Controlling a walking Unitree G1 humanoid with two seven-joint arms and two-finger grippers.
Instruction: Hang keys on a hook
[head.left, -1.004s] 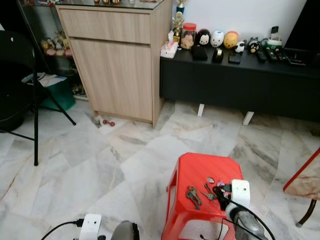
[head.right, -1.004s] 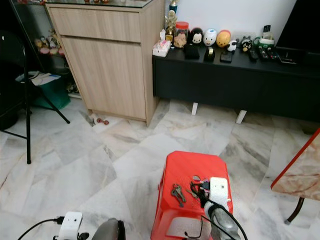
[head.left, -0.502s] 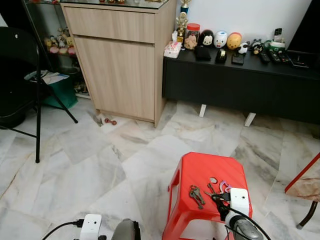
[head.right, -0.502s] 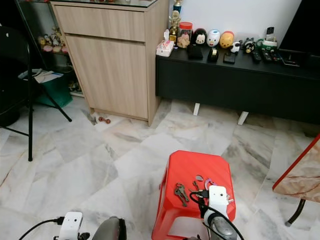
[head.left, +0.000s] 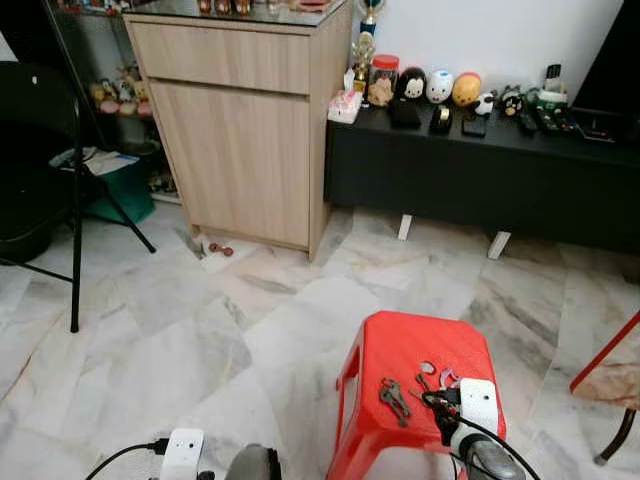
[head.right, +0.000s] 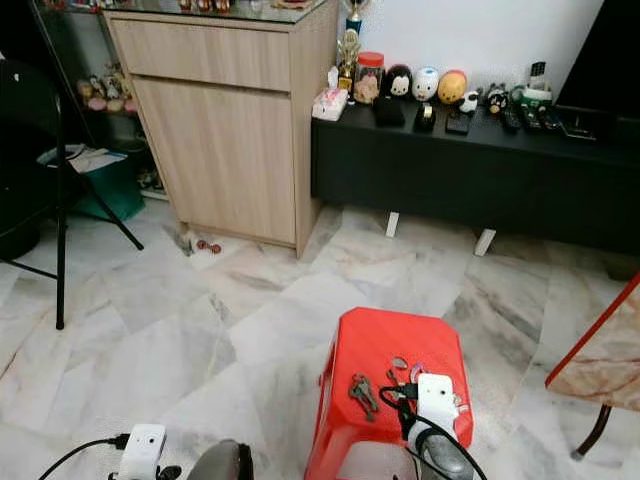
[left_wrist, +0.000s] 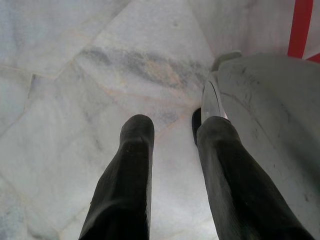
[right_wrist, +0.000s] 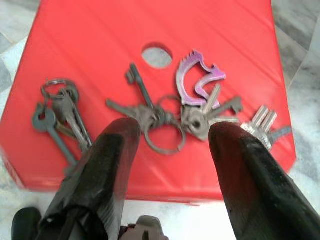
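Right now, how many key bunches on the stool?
2. The small dark bunch lies apart near one edge of the red stool; the big bunch with the purple tag lies between the right tool's open fingers.

**Even indoor light, soft wrist-view foregrounds**

The room is evenly and brightly lit; pale sheen is seen on the marble floor (head.left: 200, 330) around the red stool (head.left: 400, 350). Only soft shadow is cast beneath the black bench (head.left: 480, 180) behind it. The near fingers (right_wrist: 100, 175) are rendered blurred in both wrist views.
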